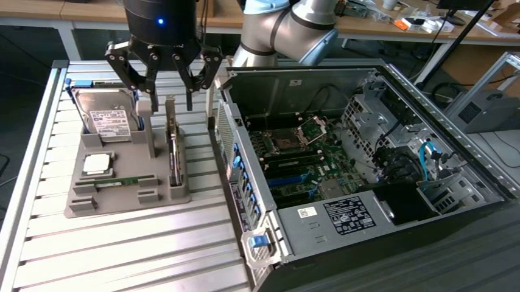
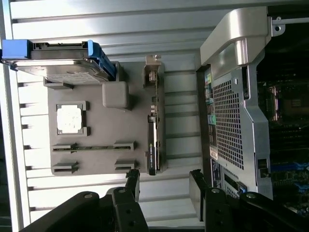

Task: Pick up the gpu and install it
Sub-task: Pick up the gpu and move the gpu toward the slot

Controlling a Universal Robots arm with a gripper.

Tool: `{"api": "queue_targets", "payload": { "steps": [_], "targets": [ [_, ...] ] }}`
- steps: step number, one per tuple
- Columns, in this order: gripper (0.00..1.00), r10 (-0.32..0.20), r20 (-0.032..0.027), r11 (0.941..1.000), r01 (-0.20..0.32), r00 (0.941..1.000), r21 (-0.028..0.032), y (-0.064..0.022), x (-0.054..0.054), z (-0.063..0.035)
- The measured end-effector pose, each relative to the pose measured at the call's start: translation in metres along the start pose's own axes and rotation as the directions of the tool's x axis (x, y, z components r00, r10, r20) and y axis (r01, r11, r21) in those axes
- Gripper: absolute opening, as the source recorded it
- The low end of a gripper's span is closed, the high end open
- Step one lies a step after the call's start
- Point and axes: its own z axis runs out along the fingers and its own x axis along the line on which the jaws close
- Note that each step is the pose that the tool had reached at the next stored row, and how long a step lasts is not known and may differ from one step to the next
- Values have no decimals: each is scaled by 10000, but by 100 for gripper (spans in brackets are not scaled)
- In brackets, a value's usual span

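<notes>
The gpu [image 1: 173,149] stands on edge in a slot of the grey holder [image 1: 122,199], a thin dark card with a metal bracket at its far end. My gripper [image 1: 169,97] hangs just above the card's far end, open, with nothing between its black fingers. In the wrist view the gpu [image 2: 153,126] lies as a narrow dark strip along the holder's [image 2: 111,133] edge, and my gripper [image 2: 164,186] frames the slatted table just off the card's end. The open computer case [image 1: 349,164] lies beside the holder, motherboard exposed.
The holder also carries a silver hard drive [image 1: 109,118] upright in blue rails, a CPU [image 1: 97,162] and a green RAM stick [image 1: 122,180]. The case's rear panel [image 2: 231,121] stands close to the gpu. A slatted metal table [image 1: 130,255] lies underneath.
</notes>
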Motion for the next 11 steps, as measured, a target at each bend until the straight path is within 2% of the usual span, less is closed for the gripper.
{"api": "queue_targets", "payload": {
  "steps": [11],
  "targets": [
    [54,0,0,10000,0,10000,0,-2,2,55]
  ]
}}
